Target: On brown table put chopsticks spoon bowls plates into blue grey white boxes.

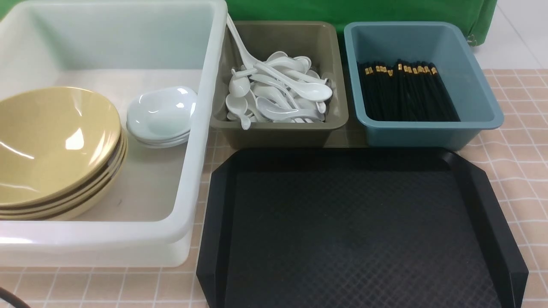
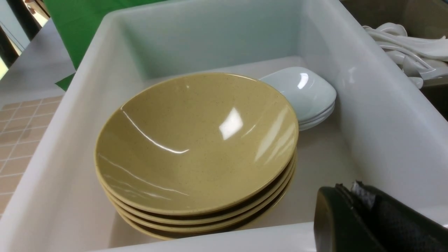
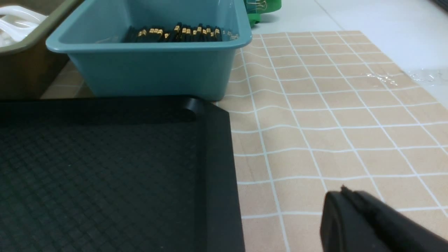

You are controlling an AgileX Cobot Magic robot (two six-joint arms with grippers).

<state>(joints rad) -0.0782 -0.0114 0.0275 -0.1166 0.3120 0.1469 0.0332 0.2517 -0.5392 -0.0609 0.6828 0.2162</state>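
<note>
Tableware is already sorted: four yellow bowls are stacked in the white box, with a small stack of white plates just beside them; white spoons are heaped in the grey box; black chopsticks are laid in the blue box. The black tray in front of the boxes is seen bare, so the sorting is judged complete or very nearly so.

Neither arm is seen in the front view. The left gripper is caught only as a dark edge above the near rim of the white box, and the right gripper likewise over the checked cloth on the bench, beside the tray. The fingers of both are taken as closed with nothing held, though so little of them is shown that this is hedged.

If a withdrawal is in hand, the left arm is best lifted clear of the rim before being drawn back, so the bowl stack is not nudged.
</note>
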